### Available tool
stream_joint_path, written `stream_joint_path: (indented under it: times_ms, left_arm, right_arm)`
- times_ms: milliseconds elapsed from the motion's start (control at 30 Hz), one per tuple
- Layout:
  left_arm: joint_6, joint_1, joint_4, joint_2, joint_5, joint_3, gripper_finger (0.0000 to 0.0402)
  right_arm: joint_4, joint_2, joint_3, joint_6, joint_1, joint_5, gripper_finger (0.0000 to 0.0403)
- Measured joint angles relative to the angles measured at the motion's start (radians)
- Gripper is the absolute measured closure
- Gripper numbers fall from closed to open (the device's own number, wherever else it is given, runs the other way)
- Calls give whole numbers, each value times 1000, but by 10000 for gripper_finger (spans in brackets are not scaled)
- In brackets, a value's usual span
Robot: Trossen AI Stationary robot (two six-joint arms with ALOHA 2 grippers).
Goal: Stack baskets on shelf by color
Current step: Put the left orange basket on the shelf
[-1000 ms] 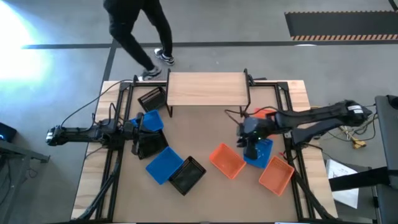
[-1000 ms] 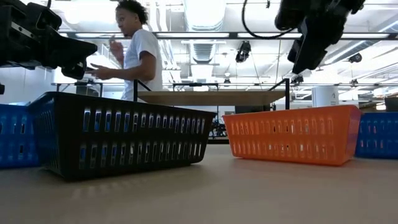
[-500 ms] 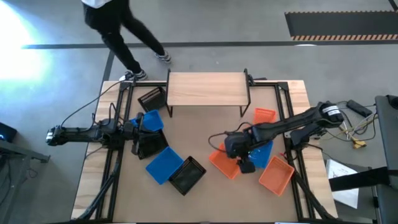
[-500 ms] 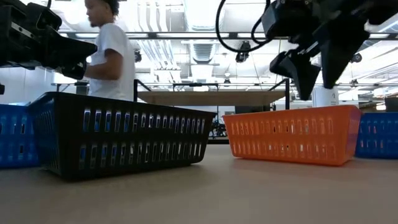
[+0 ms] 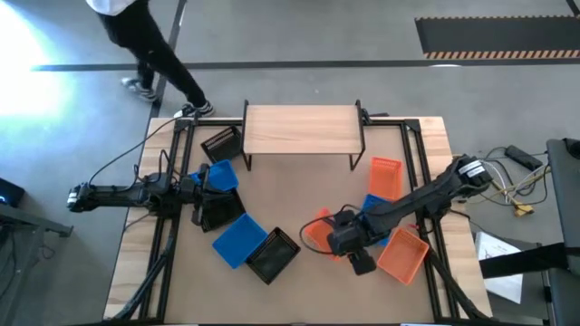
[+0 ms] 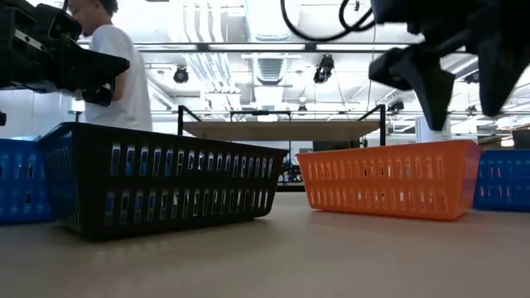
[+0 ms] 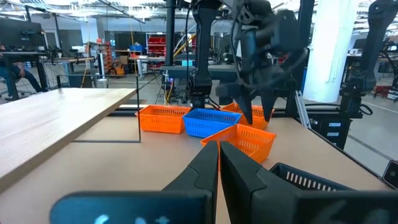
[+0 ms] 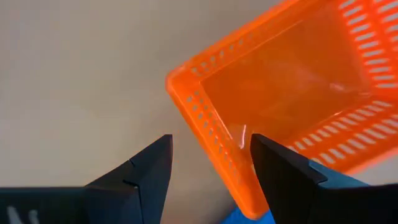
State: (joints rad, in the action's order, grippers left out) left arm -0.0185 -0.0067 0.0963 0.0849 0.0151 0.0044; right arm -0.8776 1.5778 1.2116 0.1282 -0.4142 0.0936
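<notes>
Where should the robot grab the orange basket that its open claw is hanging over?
Best guess: the thin slotted wall of the orange basket, from above. The right gripper hangs over it, jaws open and straddling the rim. One jaw would go inside, one outside, then pinch.

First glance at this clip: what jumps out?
The right tool hangs open over the wall of an orange basket near the table's front. The light-wood shelf at the back holds nothing, with blue, black and orange baskets scattered on the table. A person walks past the back left corner.
</notes>
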Motion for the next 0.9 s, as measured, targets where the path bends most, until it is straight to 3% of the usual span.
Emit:
stream_joint_path:
  times_ms: [367, 500, 700, 900]
  left_arm:
    - [0, 0, 0, 0, 0, 0, 402]
    - [0, 0, 0, 0, 0, 0, 402]
    - [0, 0, -1, 0, 0, 0, 402]
    - [0, 0, 0, 0, 0, 0, 402]
  right_arm:
    - [-16, 144, -5, -21, -18, -157, 213]
    - [-9, 133, -5, -8, -18, -204, 265]
    - [5, 78, -6, 4, -16, -237, 381]
    - [9, -62, -6, 49, 2, -259, 393]
